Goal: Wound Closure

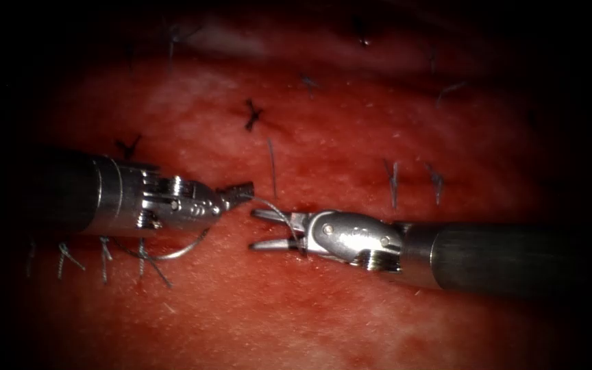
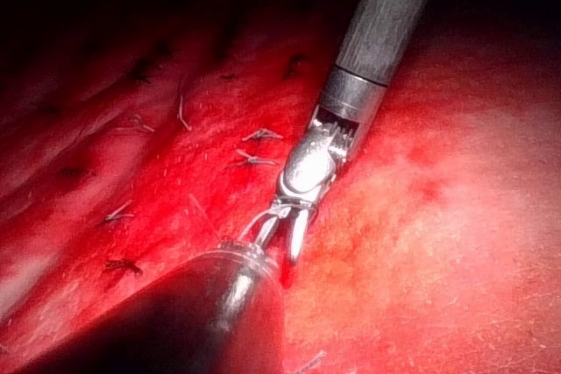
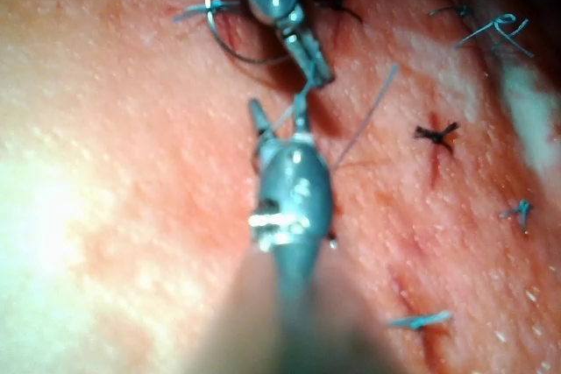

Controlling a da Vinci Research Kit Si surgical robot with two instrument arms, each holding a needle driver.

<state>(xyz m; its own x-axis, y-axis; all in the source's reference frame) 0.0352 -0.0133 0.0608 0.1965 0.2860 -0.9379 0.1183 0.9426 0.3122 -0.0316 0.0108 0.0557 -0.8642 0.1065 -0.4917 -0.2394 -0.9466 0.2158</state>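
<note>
My left end effector point(image 1: 240, 194) is pinched shut on the needle point(image 1: 268, 205). The thin thread runs from its tip across the small gap to my right end effector point(image 1: 263, 229). My right end effector is spread wide, like a little open beak, with the thread passing between its two fingers point(image 1: 268, 214). It holds nothing. The two tips are just beside each other, pointing at one another.

The needle point(image 1: 176, 252) lies under my left end effector, curving out from below it like a thin silver smile. It hangs from my left end effector, which holds it near its thread end. I cannot tell if its point is in the tissue.

Near the needle, under my left end effector, there is a row of small knots point(image 1: 104, 257) with short thread ends sticking up. More dark knots point(image 1: 252, 114) sit on the tissue farther away, past both tips. The tissue is wet and red all around.
</note>
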